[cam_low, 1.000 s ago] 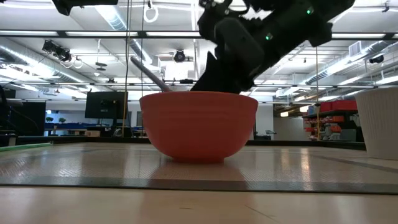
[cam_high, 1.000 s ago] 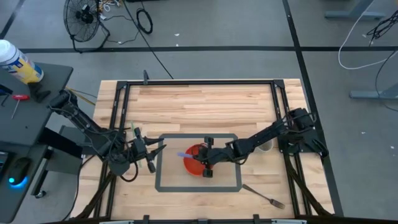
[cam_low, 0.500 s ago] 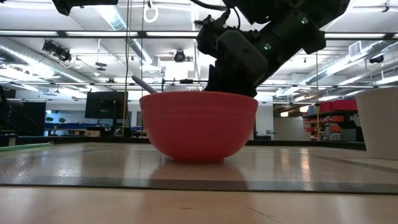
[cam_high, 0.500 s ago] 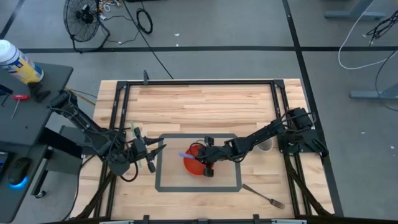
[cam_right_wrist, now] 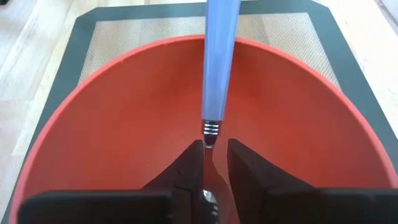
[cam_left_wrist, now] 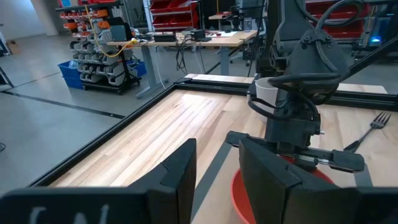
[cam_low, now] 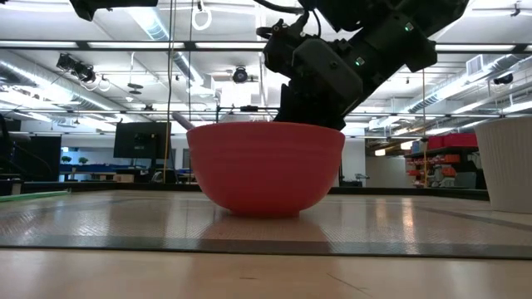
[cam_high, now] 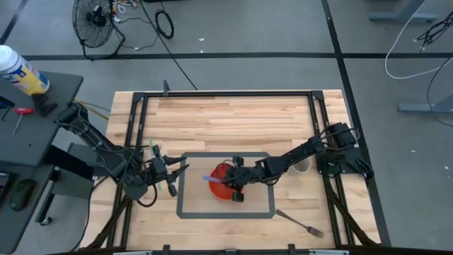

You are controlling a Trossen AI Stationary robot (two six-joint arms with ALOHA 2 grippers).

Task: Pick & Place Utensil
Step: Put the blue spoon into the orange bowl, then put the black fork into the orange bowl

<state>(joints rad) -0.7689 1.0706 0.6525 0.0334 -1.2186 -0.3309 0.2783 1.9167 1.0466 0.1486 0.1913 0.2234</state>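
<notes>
— Where's the spoon (cam_right_wrist: 219, 68)?

— Down inside the red bowl (cam_high: 221, 183) on the mat (cam_high: 191, 211), blue handle pointing toward the left arm. The right tool (cam_right_wrist: 209, 163) is over the bowl, fingers nearly closed around its metal neck.

— And the left tool (cam_high: 172, 176)?

— Waiting beside the mat, fingers parted, holding nothing. A fork (cam_high: 300, 222) lies on the counter (cam_high: 226, 117), well apart.

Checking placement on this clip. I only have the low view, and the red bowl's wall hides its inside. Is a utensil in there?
Observer: Yes. A blue-handled utensil reaches down into the red bowl, its metal end at the right end effector.
Operator: Where's the other arm?
Observer: The left end effector waits open and empty beside the mat.
Operator: Any other utensils out?
Observer: A fork lies on the wood outside the mat, on the right arm's side.
</notes>
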